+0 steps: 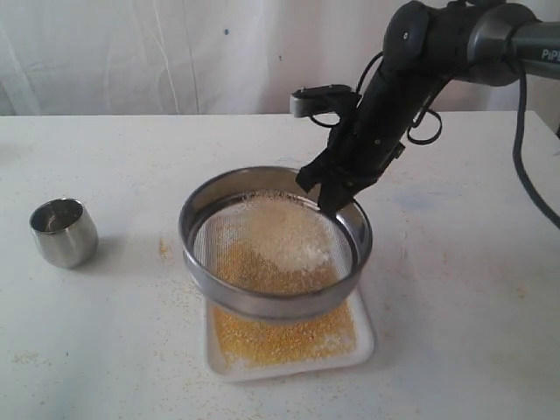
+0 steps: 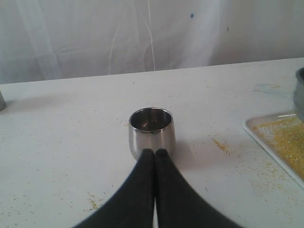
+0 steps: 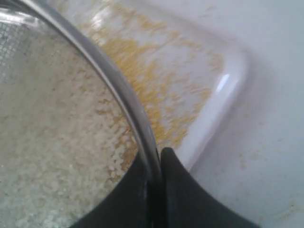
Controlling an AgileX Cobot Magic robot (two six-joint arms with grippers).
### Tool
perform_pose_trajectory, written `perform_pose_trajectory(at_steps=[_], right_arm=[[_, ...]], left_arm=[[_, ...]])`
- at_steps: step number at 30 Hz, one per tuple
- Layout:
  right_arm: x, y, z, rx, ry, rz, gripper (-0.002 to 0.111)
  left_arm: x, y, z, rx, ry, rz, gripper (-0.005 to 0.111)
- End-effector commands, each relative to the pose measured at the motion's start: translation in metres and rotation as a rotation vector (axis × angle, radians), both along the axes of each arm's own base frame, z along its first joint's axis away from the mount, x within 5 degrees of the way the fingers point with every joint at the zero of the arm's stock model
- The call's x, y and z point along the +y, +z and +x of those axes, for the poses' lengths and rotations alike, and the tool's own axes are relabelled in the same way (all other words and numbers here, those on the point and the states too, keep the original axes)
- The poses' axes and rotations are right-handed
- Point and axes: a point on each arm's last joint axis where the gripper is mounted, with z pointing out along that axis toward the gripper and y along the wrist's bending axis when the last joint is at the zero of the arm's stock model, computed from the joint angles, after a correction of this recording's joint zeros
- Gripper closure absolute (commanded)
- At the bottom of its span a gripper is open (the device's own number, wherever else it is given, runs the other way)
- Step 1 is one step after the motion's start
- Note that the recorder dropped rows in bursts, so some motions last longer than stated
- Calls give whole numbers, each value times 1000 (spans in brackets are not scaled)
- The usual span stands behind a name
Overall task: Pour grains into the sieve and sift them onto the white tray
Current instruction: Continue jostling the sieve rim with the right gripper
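My right jaws are pinched tight on the rim of the wide round steel sieve with the wire-mesh bottom. They hold it up, a bit tipped, just above the flat square white tray. I hold it there so whatever drops through lands on the tray, not the white worktop.

The small yellow grains lie on the tray, and the pale bigger ones sit in the mesh. I think the sifting is mostly done.

My left jaws are closed on nothing. They point at the small shiny steel cup, which stands upright, well apart from the sieve.
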Motion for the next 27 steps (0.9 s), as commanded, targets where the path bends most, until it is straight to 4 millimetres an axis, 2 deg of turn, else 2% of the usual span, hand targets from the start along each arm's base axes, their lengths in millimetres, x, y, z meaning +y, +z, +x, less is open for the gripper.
perform_pose_trajectory(at_steps=[1, 2, 3, 4, 7, 8, 12, 13, 15, 17, 18, 21, 22, 26, 27], right_arm=[[-1, 11, 4, -61, -131, -14, 108], [-6, 11, 10, -76, -261, -28, 108], [-7, 11, 11, -66, -314, -17, 108], [-4, 12, 7, -37, -270, 6, 108], [8, 15, -12, 38, 117, 102, 108], [7, 15, -12, 28, 136, 91, 108], [-7, 16, 10, -82, -305, 3, 108], [-6, 16, 9, -70, -276, 4, 108], [5, 17, -7, -8, 8, 50, 108], [9, 17, -14, 8, 143, 58, 108], [7, 16, -10, -14, 93, 26, 108], [-4, 15, 7, -101, -249, -52, 108], [-4, 15, 7, -93, -271, -51, 108], [12, 17, -16, 6, 139, 40, 108], [11, 16, -14, -5, 124, 22, 108]], left_arm=[[0, -1, 0, -4, 5, 1, 107], [0, -1, 0, -4, 5, 1, 107], [0, -1, 0, -4, 5, 1, 107], [0, -1, 0, -4, 5, 1, 107], [0, -1, 0, -4, 5, 1, 107], [0, -1, 0, -4, 5, 1, 107], [0, -1, 0, -4, 5, 1, 107], [0, -1, 0, -4, 5, 1, 107], [0, -1, 0, -4, 5, 1, 107], [0, -1, 0, -4, 5, 1, 107], [0, -1, 0, -4, 5, 1, 107], [0, -1, 0, -4, 5, 1, 107], [0, -1, 0, -4, 5, 1, 107], [0, -1, 0, -4, 5, 1, 107], [0, -1, 0, -4, 5, 1, 107]])
